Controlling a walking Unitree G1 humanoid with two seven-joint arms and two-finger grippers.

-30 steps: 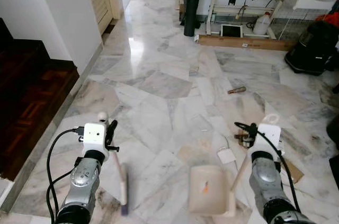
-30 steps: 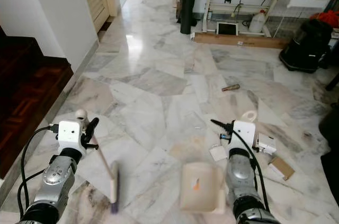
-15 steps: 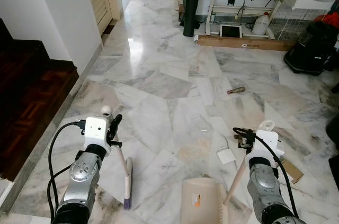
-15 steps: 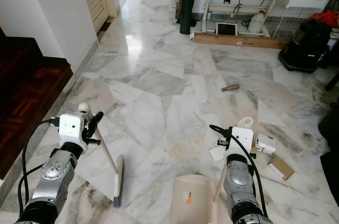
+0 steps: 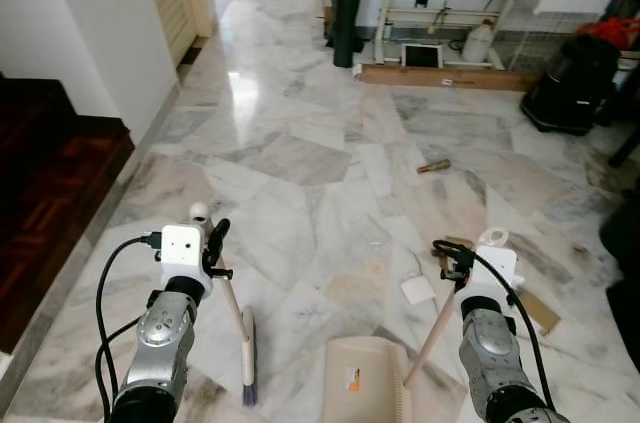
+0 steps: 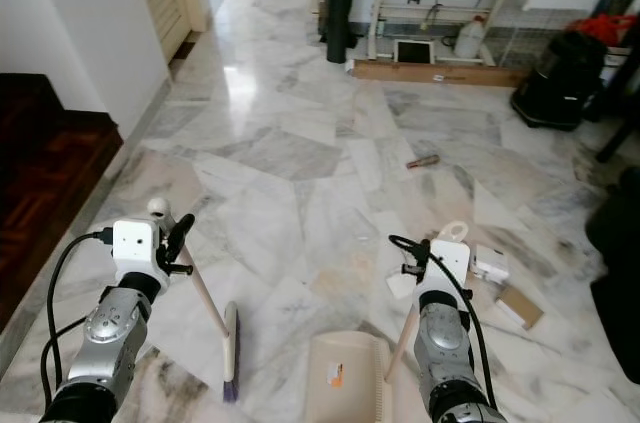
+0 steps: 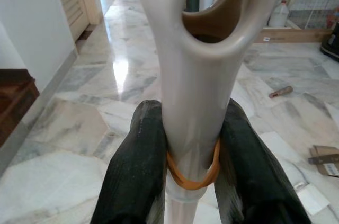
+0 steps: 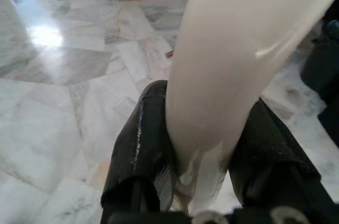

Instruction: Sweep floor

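Observation:
My left gripper [image 5: 214,249] is shut on the cream handle of a small broom [image 5: 247,361]. The broom's purple-tipped head rests on the marble floor at the lower left. In the left wrist view both black fingers [image 7: 139,171] clamp the handle [image 7: 192,102] just above an orange rubber band. My right gripper [image 5: 455,271] is shut on the long slanted handle of a cream dustpan [image 5: 360,391]. The dustpan lies flat on the floor between my arms. The right wrist view has the fingers [image 8: 143,144] pressed against that handle [image 8: 228,75].
A white card [image 5: 418,289], a flat cardboard piece [image 5: 541,312] and a small brown object [image 5: 433,166] lie on the floor ahead right. Dark wooden steps [image 5: 45,203] and a white wall stand left. A black bag [image 5: 570,83] and a work table's legs [image 5: 385,3] are at the back.
The dustpan has slid nearer to me and a little left, its handle leaning further. The broom head has shifted slightly right. The whole view has shifted a little.

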